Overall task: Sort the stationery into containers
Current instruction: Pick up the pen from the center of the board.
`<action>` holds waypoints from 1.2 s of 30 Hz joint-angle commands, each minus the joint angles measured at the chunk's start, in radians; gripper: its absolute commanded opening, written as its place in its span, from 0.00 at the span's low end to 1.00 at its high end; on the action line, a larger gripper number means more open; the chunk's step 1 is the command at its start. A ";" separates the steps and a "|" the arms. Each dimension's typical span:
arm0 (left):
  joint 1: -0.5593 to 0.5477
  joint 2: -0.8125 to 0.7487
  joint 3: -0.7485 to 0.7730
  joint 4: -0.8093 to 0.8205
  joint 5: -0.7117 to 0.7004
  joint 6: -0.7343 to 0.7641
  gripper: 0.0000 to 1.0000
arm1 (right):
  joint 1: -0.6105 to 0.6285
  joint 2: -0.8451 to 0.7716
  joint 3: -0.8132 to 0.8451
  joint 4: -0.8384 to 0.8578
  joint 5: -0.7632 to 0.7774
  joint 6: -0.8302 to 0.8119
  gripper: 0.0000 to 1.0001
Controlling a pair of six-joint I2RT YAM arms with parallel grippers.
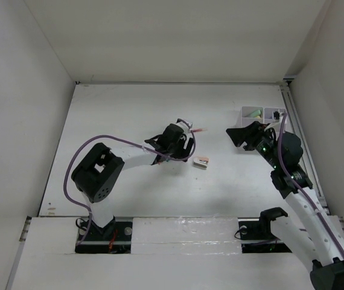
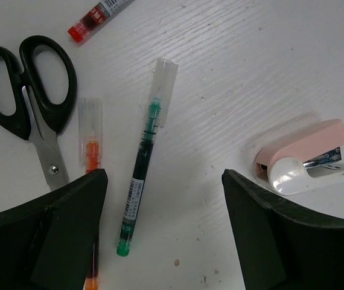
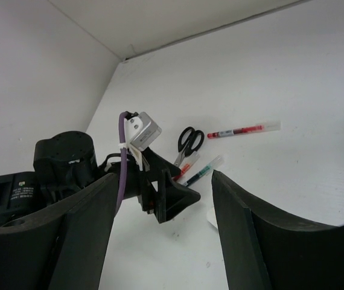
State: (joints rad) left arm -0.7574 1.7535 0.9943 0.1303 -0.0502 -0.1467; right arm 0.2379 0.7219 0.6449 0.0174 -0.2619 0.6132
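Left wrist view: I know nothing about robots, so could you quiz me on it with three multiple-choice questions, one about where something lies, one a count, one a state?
1. In the left wrist view, where does the pink-and-white stapler lie from the green pen?
A) on top of it
B) to its left
C) to its right

2. How many pens show there?
A) one
B) three
C) five

3. How is the left gripper?
A) open, holding nothing
B) shut on the green pen
C) shut on the stapler

Answers:
1 C, the stapler sits apart near the right edge.
2 B, a red pen, an orange pen and the green one.
3 A, its jaws stand wide apart with nothing gripped.
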 commanded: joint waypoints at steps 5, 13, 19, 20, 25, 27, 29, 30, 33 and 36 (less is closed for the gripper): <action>0.003 0.000 -0.023 0.037 0.029 -0.024 0.70 | 0.041 -0.022 0.019 0.010 0.047 0.002 0.69; 0.003 0.018 -0.043 0.037 0.019 -0.056 0.66 | 0.072 -0.032 0.019 0.010 0.067 0.002 0.70; 0.038 0.029 -0.052 0.014 0.039 -0.099 0.58 | 0.092 -0.032 0.029 0.010 0.087 0.011 0.70; 0.038 0.029 -0.062 0.014 0.039 -0.099 0.54 | 0.092 -0.042 0.029 0.001 0.087 0.011 0.70; 0.038 0.006 -0.104 0.014 0.061 -0.139 0.49 | 0.110 -0.061 0.038 0.001 0.087 0.022 0.70; 0.038 -0.003 -0.114 0.014 0.061 -0.139 0.48 | 0.124 -0.061 0.038 0.001 0.087 0.022 0.70; 0.038 -0.003 -0.114 0.014 0.061 -0.148 0.47 | 0.136 -0.061 0.047 0.001 0.096 0.031 0.70; 0.038 -0.003 -0.114 0.014 0.070 -0.148 0.47 | 0.149 -0.061 0.047 0.001 0.108 0.031 0.70; 0.038 0.021 -0.103 -0.009 0.061 -0.148 0.41 | 0.172 -0.070 0.056 0.001 0.128 0.031 0.70; -0.003 0.032 -0.085 -0.032 0.004 -0.157 0.40 | 0.181 -0.079 0.065 -0.008 0.148 0.031 0.70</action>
State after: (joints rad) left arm -0.7269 1.7592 0.9142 0.2066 -0.0280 -0.2779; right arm 0.4030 0.6659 0.6559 -0.0097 -0.1539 0.6365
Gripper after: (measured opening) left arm 0.399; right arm 0.701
